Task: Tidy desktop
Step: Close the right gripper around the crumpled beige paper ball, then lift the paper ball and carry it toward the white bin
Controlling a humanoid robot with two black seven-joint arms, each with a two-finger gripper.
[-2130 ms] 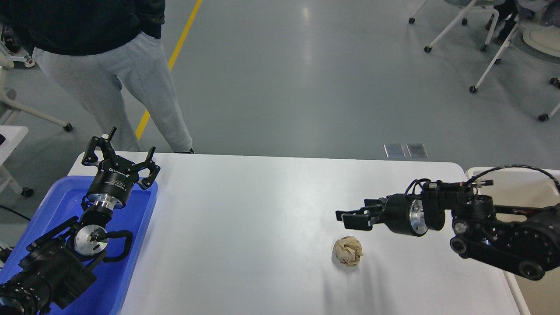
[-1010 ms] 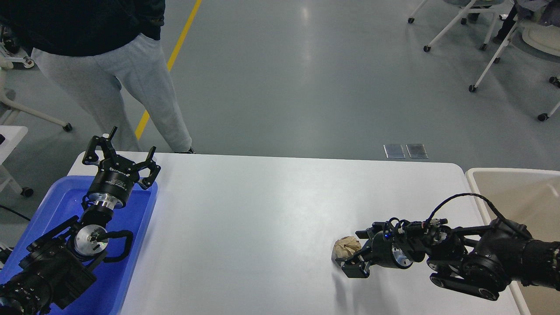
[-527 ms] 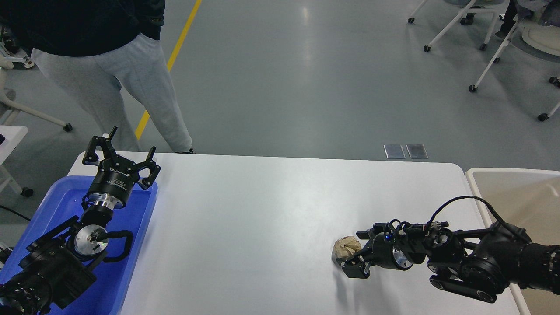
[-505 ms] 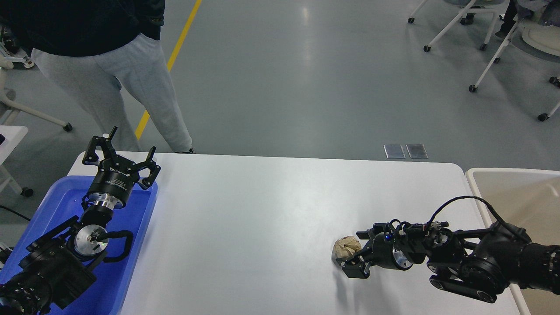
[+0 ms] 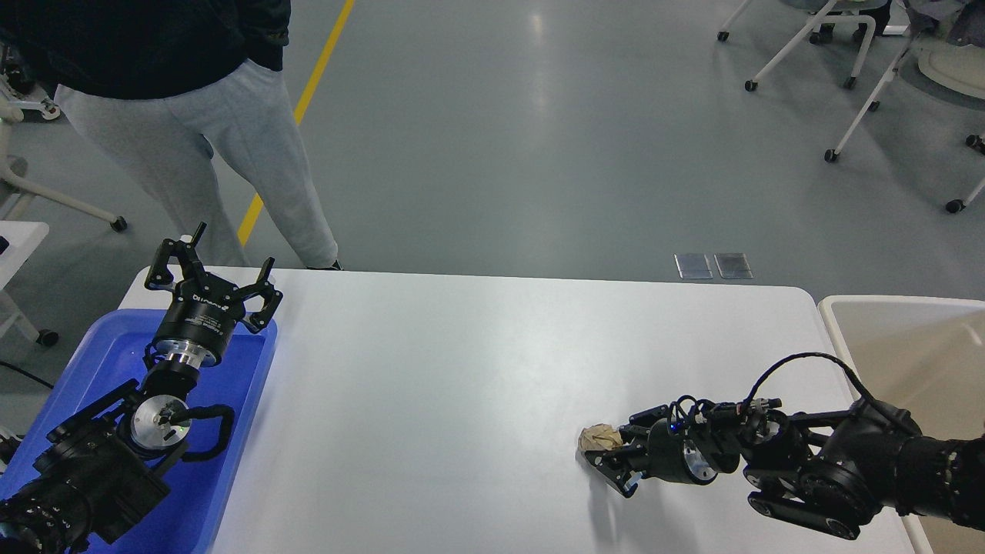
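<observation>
The white desktop (image 5: 462,369) fills the middle of the head view. A crumpled beige paper ball (image 5: 599,437) lies on it at the right front. My right gripper (image 5: 613,455) lies low over the desktop, and its fingers look closed on the right side of the ball, partly hiding it. The ball still touches the desktop. My left gripper (image 5: 212,271) is open and empty, pointing about level, away from me, over the far end of the blue tray (image 5: 100,362).
A beige bin with a white rim (image 5: 908,338) stands off the desktop's right edge. A person in grey trousers (image 5: 192,123) stands behind the far left corner. Wheeled chairs (image 5: 846,46) stand on the floor at the back right.
My right arm came down from above to the ball and its fingers closed in on it. The ball has shifted slightly left. The left arm has not moved.
</observation>
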